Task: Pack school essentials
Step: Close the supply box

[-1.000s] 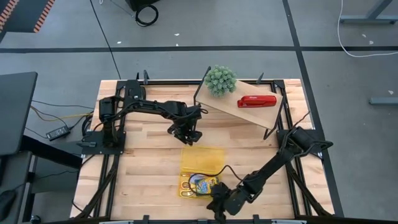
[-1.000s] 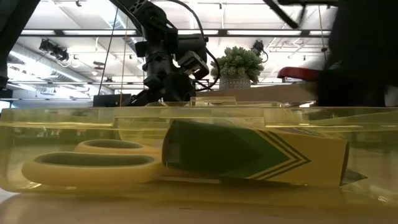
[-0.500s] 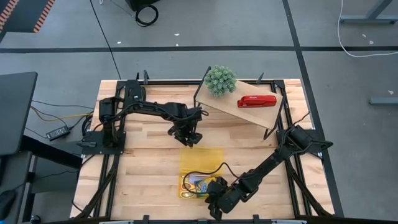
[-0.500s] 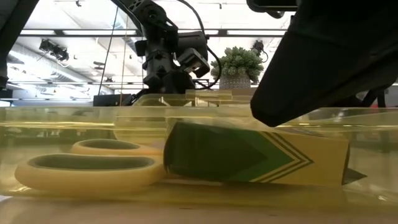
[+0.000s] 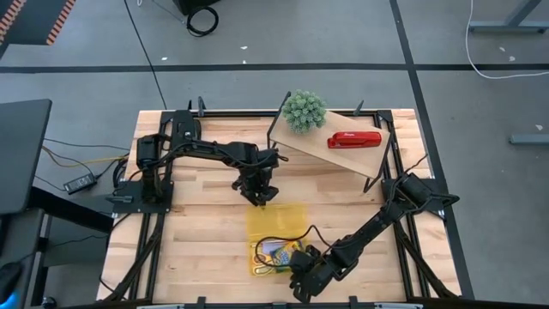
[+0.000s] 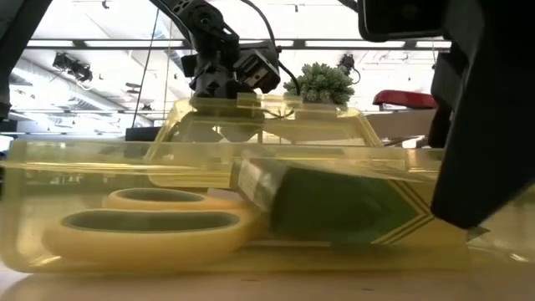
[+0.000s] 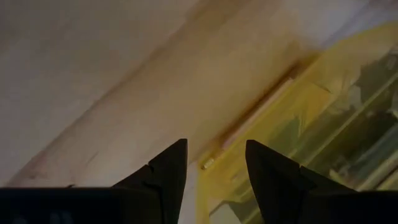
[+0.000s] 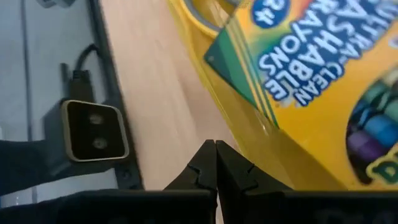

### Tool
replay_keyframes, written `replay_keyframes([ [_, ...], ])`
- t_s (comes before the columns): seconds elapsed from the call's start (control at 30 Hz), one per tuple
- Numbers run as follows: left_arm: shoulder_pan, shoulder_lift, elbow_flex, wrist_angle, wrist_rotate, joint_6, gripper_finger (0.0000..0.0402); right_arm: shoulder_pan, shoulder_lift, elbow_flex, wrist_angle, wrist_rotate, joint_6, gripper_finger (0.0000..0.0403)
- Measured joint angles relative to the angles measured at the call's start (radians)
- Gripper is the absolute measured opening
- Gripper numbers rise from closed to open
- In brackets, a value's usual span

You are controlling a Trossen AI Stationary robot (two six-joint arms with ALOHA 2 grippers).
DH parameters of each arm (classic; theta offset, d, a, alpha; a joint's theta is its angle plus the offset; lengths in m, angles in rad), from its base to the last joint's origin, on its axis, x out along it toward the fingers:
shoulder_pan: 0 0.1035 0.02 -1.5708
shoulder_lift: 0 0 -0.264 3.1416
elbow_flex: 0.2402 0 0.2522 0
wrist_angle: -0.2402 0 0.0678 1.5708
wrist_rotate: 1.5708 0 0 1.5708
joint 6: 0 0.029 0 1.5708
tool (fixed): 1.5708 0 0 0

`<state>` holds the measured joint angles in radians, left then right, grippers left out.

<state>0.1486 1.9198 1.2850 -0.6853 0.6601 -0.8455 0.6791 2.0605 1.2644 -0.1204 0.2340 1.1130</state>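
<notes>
A yellow see-through case lies on the table. Its base (image 5: 273,257) holds yellow-handled scissors (image 6: 142,226) and a green-and-yellow crayon box (image 6: 343,213). The lid (image 6: 259,125) stands tilted up beyond the base. My left gripper (image 5: 262,196) is at the lid's far edge, part open. My right gripper (image 5: 302,273) is shut at the base's near right corner and shows as a large dark shape (image 6: 476,159) in the low view. No other essentials show. My left gripper has the lid's far edge (image 7: 210,165) between its two fingers, coming from the far side and slanting down. The lid is raised at that edge, while its other edge stays at the base. My right gripper's shut fingertips (image 8: 219,157) slant down against the base's near wall (image 8: 249,146). The base rests flat on the table.
At the far right a raised wooden board carries a green potted plant (image 5: 304,110) and a red stapler (image 5: 353,140). A small camera (image 8: 93,140) sits at the table's near edge, close to my right gripper. Bare wood lies left of the case.
My left gripper has swung the lid's far edge up, so the lid now stands tilted where it lay low. My right gripper has tipped down in front of the case's near right corner. The crayon box has shifted inside the base.
</notes>
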Motion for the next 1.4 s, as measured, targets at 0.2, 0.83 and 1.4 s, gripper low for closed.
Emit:
replay_keyframes([
  [0.2,-0.003,0.0,0.0,0.0,0.047,0.0,0.0172,-0.021,0.0,-0.001,-0.023,0.021,0.037,0.0006],
  [0.83,-0.04,0.0,0.0,-0.001,0.08,-0.004,0.0172,-0.09,0.0,-0.001,-0.074,0.031,0.05,0.0006],
  [1.4,-0.062,-0.002,0.0,-0.004,0.08,-0.006,0.0172,-0.186,0.0,-0.001,-0.078,0.044,-0.018,0.0006],
])
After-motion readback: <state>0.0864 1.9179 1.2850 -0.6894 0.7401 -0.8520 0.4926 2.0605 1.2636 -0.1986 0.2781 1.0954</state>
